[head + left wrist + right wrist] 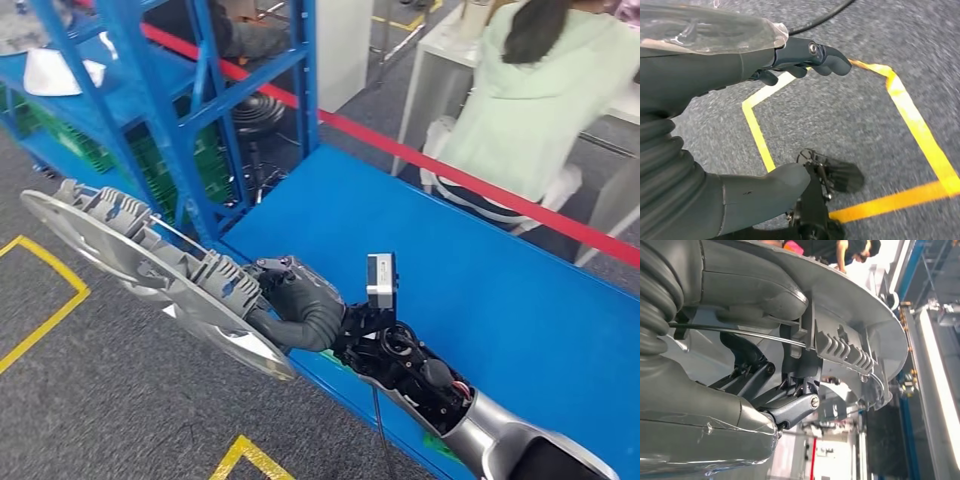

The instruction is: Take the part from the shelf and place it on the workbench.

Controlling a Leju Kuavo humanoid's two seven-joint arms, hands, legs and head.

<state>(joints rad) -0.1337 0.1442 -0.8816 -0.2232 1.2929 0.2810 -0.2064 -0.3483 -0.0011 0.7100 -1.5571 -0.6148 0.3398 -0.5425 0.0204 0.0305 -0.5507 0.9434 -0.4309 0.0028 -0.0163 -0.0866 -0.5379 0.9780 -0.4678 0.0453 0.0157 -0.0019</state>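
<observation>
Currently listed, largest first. Table (483,290): blue top, your landmark. Part (143,262): long grey ribbed casting with a shiny curved shell, held out past the table's near edge, over the floor; likely stiff, heavy, end-loaded, its smooth face slippery, so take it at the ribbed middle. Right hand (302,305): fingers (791,410) clamped on the part. Left hand (734,125): fingers apart, holding nothing.

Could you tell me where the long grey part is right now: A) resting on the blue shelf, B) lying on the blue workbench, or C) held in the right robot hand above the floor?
C: the right robot hand grips the grey part, which hangs over the grey floor beside the workbench.
</observation>
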